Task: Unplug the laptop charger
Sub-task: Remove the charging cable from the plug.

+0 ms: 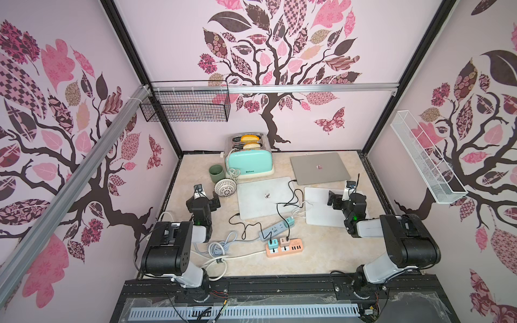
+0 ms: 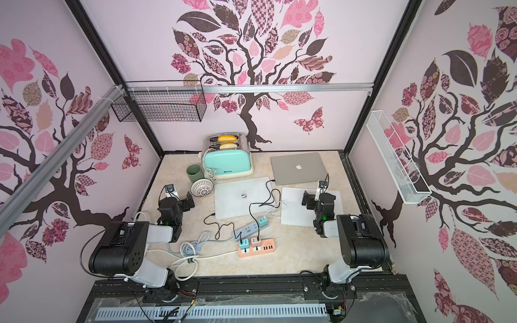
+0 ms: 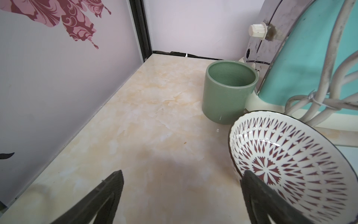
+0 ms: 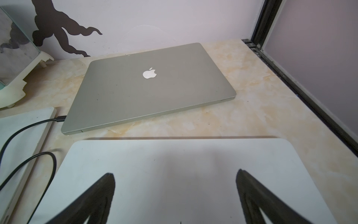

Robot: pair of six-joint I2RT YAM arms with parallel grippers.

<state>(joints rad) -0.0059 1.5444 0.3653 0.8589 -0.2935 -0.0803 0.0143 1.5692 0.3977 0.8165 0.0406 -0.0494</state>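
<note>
Both empty and spread wide: left gripper (image 3: 183, 174) by the bowl (image 3: 280, 164), right gripper (image 4: 175, 172) above a white laptop (image 4: 174, 155). Farther, at its ten o'clock, the charger plug (image 4: 60, 118) sits in the side of the grey laptop (image 4: 151, 97); pinch the plug, pull straight.

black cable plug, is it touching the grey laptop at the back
Touching. The right wrist view shows the black cable plug seated in the side of the grey laptop.

In both top views two arms fill the lower frame: the left black-and-pale-grey jointed arm (image 1: 167, 249) and the right black-and-pale-grey jointed arm (image 1: 402, 246). Each has boxy black housings on rounded grey links. A small green light (image 1: 197, 222) glows on each forearm. A thin black cable (image 1: 135, 251) loops at lower left. The wrist views show dark, textured, tapering fingers (image 3: 108, 194).
</note>
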